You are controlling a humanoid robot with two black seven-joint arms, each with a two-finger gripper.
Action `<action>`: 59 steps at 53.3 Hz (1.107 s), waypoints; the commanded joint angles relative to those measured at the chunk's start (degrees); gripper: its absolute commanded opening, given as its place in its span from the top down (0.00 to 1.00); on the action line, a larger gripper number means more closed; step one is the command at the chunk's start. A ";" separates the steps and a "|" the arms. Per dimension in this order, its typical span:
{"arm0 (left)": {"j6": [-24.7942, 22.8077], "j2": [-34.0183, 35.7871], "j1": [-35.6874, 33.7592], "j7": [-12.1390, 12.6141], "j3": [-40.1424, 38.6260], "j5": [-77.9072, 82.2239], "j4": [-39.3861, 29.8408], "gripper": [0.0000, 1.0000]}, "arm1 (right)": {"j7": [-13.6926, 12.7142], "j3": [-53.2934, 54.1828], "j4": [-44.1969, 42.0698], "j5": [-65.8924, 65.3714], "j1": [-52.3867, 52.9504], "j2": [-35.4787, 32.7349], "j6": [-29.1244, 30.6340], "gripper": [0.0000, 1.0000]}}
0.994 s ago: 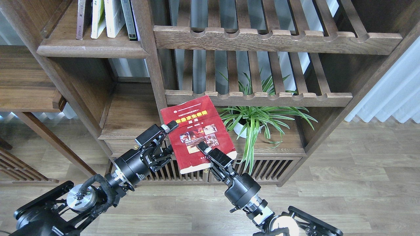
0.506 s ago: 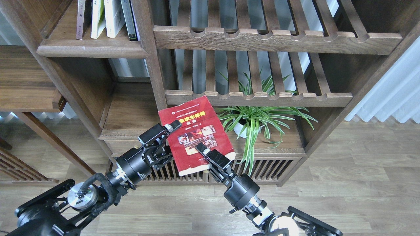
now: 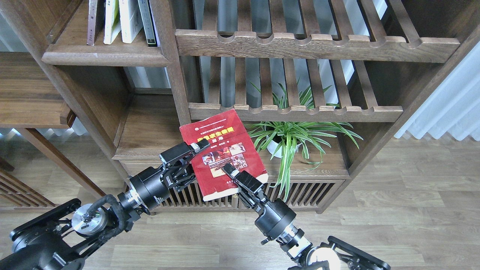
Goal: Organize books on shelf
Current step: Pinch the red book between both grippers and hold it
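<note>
Only the right gripper holds the red book [image 3: 221, 153] in the air in front of the bookcase, cover up: it pinches the near edge, and the left gripper [image 3: 200, 145], still open, is closing around the left edge. Over the last second the book has drifted slightly left and up as the left gripper slid further along that edge. That suggests a handover, or a carry toward the shelf [image 3: 101, 56] at upper left, where 4 books [image 3: 120, 20] stand upright.

Solid dark-brown shelf [image 3: 101, 58], upper left: four books [image 3: 123, 20] upright, spines leaning together.
</note>
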 commanded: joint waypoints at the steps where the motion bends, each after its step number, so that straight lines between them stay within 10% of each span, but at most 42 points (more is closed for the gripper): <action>1: 0.00 -0.01 0.07 0.00 -0.08 -0.03 0.18 0.36 | 0.01 0.00 -0.01 0.00 -0.06 0.01 0.00 0.95; 59: 0.00 -0.18 -0.28 0.09 0.44 0.06 -0.09 0.74 | 0.01 -0.35 -0.01 -0.44 0.11 0.53 0.00 0.95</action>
